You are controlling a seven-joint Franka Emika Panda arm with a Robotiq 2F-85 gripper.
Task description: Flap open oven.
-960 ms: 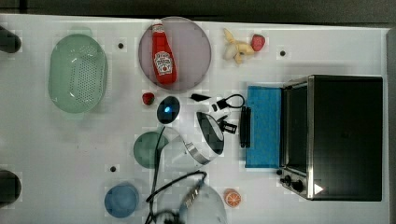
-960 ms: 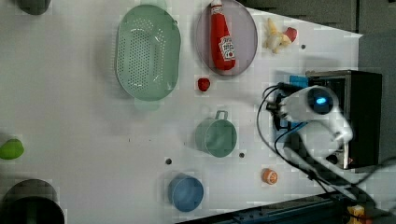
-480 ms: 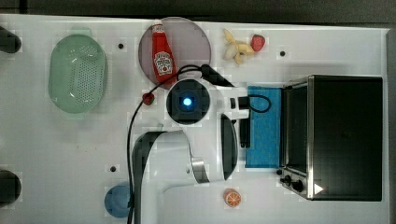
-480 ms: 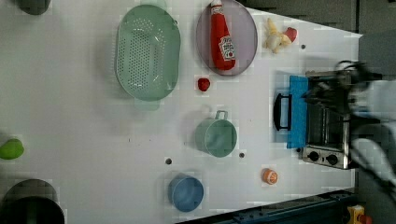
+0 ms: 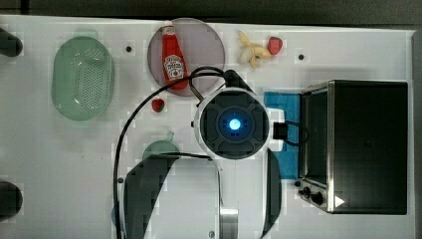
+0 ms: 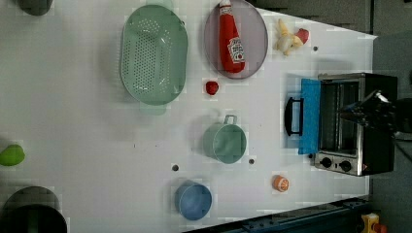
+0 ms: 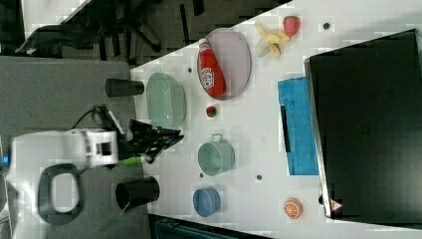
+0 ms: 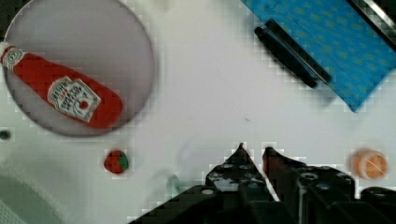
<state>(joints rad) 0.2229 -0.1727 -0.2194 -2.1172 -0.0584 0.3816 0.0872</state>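
The oven (image 5: 366, 144) stands at the top view's right. Its black top faces up, and its blue-tinted door (image 5: 283, 134) lies flapped down flat on the table. In the left view the door (image 6: 310, 116) also lies flat, with its dark bar handle (image 6: 293, 116) at the outer edge and two knobs (image 6: 335, 164) on the front. The wrist view shows the door (image 8: 327, 46) and handle (image 8: 292, 53) well apart from my gripper (image 8: 254, 150). Its fingertips (image 8: 240, 150) stand a narrow gap apart with nothing between them. My arm's wrist (image 5: 233, 123) covers the table just beside the door.
A ketchup bottle (image 5: 172, 57) lies on a grey plate (image 5: 204, 45). Around it are a strawberry (image 5: 158, 105), a green colander (image 5: 82, 78), a green mug (image 6: 224, 141), a blue cup (image 6: 193, 200), an orange slice (image 6: 280, 183) and banana pieces (image 5: 250, 52).
In the top view my arm has risen toward the camera and now covers more of the table. The oven door lay flat before and lies flat now.
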